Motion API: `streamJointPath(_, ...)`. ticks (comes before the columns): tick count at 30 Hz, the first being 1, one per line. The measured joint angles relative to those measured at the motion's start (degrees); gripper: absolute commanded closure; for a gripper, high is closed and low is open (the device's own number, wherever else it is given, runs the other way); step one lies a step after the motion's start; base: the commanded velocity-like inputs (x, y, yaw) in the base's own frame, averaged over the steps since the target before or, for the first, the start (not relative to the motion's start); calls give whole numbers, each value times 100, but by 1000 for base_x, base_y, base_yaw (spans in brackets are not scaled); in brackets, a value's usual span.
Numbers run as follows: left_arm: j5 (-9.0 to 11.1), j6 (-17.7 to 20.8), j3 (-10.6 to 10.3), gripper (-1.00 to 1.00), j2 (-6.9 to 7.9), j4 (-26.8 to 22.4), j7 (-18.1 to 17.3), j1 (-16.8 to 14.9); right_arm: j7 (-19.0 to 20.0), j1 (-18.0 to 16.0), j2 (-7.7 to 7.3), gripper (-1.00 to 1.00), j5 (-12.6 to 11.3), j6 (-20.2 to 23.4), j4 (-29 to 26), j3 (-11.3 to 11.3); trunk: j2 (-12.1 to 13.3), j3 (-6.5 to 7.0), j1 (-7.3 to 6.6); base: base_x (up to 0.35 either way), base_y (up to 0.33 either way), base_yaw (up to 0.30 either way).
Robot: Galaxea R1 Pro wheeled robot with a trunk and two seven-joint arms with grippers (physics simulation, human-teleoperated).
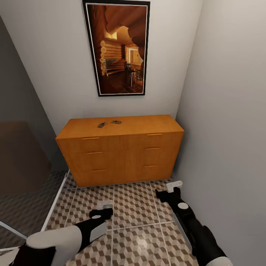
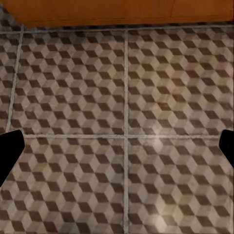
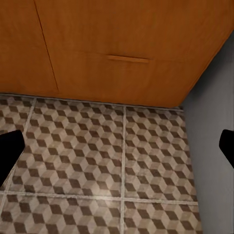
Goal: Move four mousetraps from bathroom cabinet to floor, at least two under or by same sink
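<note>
the orange-brown wooden cabinet (image 1: pixel 120 149) with a broad flat top and bar-handled drawer fronts stands against the pale back wall, its right end close to the grey side wall. all its drawer fronts in the head view sit flush and shut, so what lies inside them cannot be seen. on the cabinet's top, near the back edge and a little left of the middle, lie two small dark flat mousetraps: one (image 1: pixel 102 125) turned at an angle, the other (image 1: pixel 116 122) just beside it to the right, the two slightly apart. they are too small to make out their metal parts.

above the cabinet hangs a tall black-framed picture (image 1: pixel 117 46) of a log-cabin interior.

the glossy bathroom floor (image 1: pixel 136 218) of square tiles with a brown, beige and white cube pattern runs from the cabinet's base toward the robot. a darker floor (image 1: pixel 22 210) lies to the left beyond a pale strip.

the left gripper (image 1: pixel 104 208) hovers low over the tiles, well short of the cabinet; in the left wrist view its dark fingertips (image 2: pixel 9 148) stand far apart at the frame's edges with only tiles between, spread wide and holding nothing. the right gripper (image 1: pixel 170 188) hangs near the cabinet's lower right corner, its fingertips (image 3: pixel 9 146) likewise wide apart and empty, with the lowest drawer handle (image 3: pixel 127 59) ahead of it.
</note>
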Motion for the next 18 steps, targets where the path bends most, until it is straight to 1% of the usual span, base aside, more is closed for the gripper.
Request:
streamJointPath(6,6,546,31,-100,62,-676,15,-474,243,0,-95,-100,-12,920,-1039,-229,0,0,0,0,0,0)
streamJointPath(11,12,953,156,-100,230,-1444,95,-826,339,-3,-128,-100,-10,1498,-1676,-496,0,0,0,0,0,0)
streamJointPath(12,8,1063,253,-100,327,-1807,224,-944,388,-15,-139,-100,-7,1655,-1823,-603,0,0,0,0,0,0)
streamJointPath(15,6,1171,468,-100,498,-2446,600,-1116,511,-50,-147,-100,-10,1813,-1956,-741,0,0,0,0,0,0)
streamJointPath(17,-3,1215,648,-100,618,-2916,967,-1226,623,-72,-148,-100,-11,1877,-2005,-800,0,0,0,0,0,0)
streamJointPath(18,-7,1234,742,-100,683,-3169,1187,-1284,738,-102,-149,-100,-11,1925,-2036,-837,0,0,0,0,0,0)
